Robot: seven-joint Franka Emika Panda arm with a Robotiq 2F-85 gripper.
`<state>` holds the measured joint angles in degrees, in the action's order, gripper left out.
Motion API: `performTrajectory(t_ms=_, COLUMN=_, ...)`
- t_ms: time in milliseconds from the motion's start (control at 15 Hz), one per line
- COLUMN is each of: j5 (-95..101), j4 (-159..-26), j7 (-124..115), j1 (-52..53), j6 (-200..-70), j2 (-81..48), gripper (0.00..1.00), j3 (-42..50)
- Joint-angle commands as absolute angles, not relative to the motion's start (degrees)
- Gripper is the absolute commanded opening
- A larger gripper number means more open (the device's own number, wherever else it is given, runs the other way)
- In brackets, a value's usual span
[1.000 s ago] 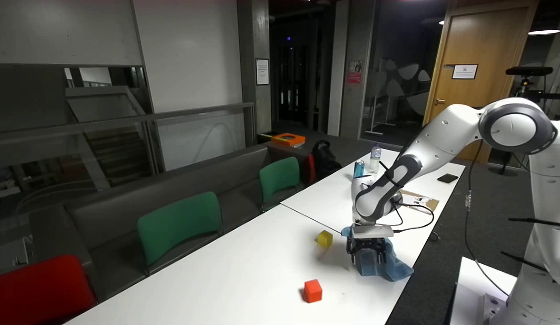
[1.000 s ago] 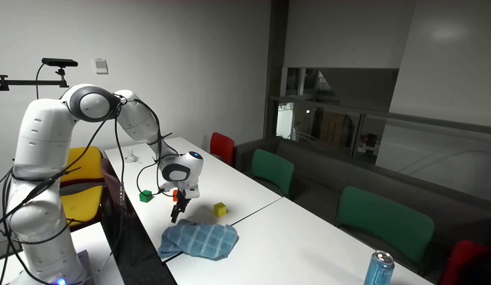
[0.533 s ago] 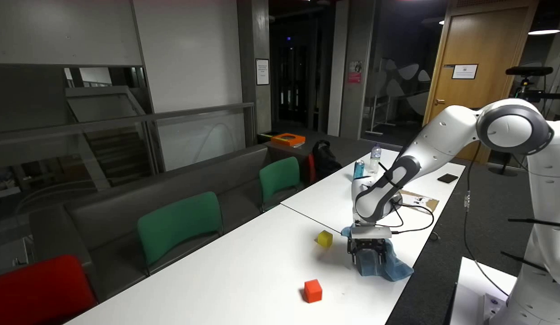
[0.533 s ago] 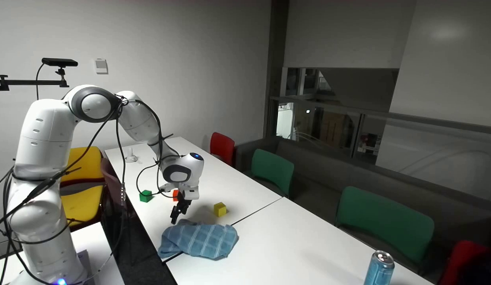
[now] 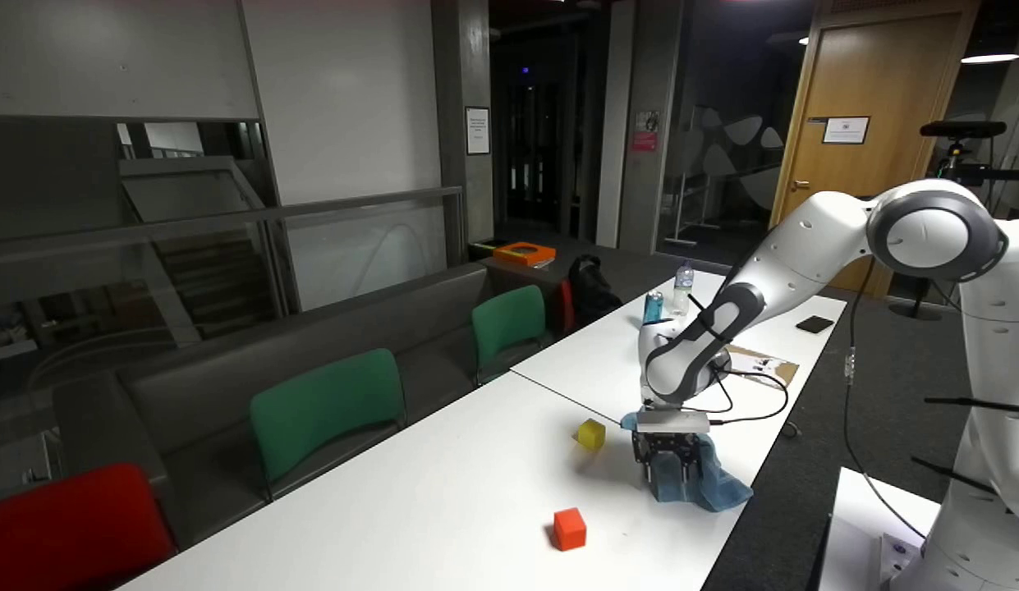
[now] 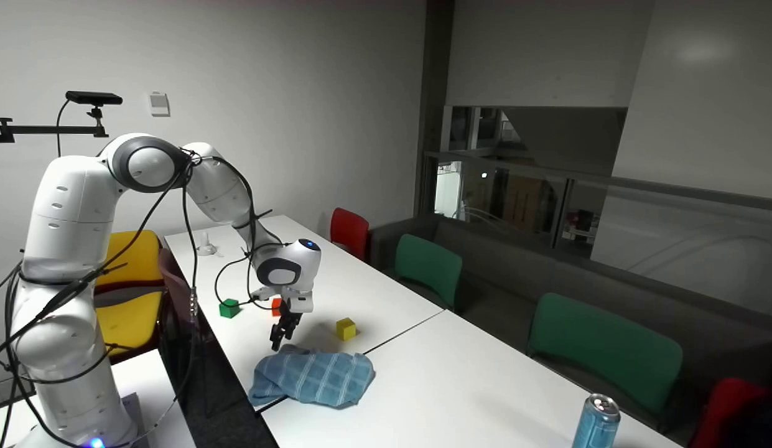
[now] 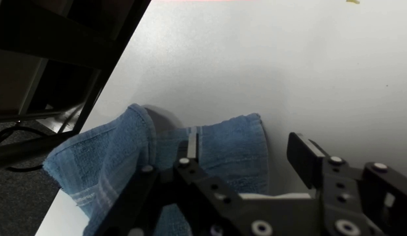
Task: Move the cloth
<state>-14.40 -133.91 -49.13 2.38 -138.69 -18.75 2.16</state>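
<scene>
The cloth point(image 5: 727, 490) lies folded and bunched on the white table, blue-teal with pale stripes in both exterior views point(image 6: 317, 378). My gripper point(image 5: 667, 474) points down over the cloth's near end. In the wrist view its fingers stand well apart, so the gripper point(image 7: 244, 144) is open. The left fingertip point(image 7: 192, 146) is over the cloth point(image 7: 234, 147), while the right one point(image 7: 301, 154) is over bare table beyond the cloth's edge. Fabric shows in the gap, but neither finger pinches it. Whether the tips touch the cloth, I cannot tell.
A yellow block point(image 6: 345, 329) stands close to the gripper, a red block point(image 5: 570, 529) farther off. Behind the arm's cable is a green block point(image 6: 229, 308). A blue can point(image 6: 596, 424) and a bottle point(image 5: 682, 289) stand farther along the table point(image 5: 443, 484). Some cloth lies near the table's edge.
The gripper's fingers have drawn somewhat closer together in the last half second. The arm has shifted only very slightly, and the cloth lies as before.
</scene>
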Motion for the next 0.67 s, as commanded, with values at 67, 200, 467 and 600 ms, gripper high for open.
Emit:
performTrajectory(t_ms=67, j5=-12.99, j4=-133.64, j7=-51.52, j1=3.58, j6=-138.78, j2=-18.51, gripper=0.36, j3=3.1)
performTrajectory(t_ms=200, j5=-13.09, j4=-133.74, j7=-51.4, j1=3.57, j6=-138.86, j2=-18.44, gripper=0.2, j3=3.04)
performTrajectory(t_ms=467, j5=-13.14, j4=-133.79, j7=-51.53, j1=3.65, j6=-138.92, j2=-18.43, gripper=0.0, j3=3.03)
performTrajectory(t_ms=600, j5=-13.22, j4=-133.71, j7=-51.11, j1=3.68, j6=-139.09, j2=-18.41, gripper=0.27, j3=2.9)
